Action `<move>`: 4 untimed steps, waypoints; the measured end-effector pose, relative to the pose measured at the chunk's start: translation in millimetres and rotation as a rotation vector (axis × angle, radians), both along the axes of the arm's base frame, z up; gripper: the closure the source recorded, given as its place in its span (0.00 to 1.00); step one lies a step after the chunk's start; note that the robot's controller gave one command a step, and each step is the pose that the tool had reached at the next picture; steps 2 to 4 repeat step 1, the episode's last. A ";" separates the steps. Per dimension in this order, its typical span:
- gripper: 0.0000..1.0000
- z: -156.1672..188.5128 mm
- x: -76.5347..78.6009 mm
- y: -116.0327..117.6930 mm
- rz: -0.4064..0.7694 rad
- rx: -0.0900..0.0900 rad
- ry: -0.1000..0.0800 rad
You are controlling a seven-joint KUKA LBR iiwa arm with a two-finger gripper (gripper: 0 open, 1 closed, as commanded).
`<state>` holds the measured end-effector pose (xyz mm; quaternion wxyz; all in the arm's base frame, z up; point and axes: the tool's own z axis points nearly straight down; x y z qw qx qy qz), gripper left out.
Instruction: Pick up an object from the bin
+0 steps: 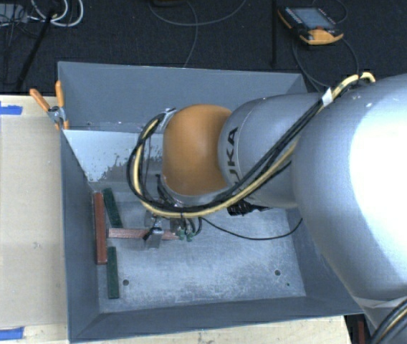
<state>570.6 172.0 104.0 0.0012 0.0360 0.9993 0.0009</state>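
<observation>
The claw point(155, 235) sits low in the bin point(211, 285) (under the orange cover point(193, 149)). A thin brown stick point(126, 233) lies flat, running from the claw toward the view's left wall. I cannot tell if the claw is open.

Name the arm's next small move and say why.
Probably a slight descent to settle on the short brown bar: the gripper sits at its end nearer the arm, the bar lies flat on the bin floor, and nothing shows it gripped yet.
</observation>
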 end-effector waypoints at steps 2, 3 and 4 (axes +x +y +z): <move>1.00 28.1 1.1 -0.2 0.000 0.000 0.000; 1.00 28.1 1.1 -0.2 0.000 0.000 0.000; 1.00 28.1 1.1 -0.2 0.000 0.000 0.000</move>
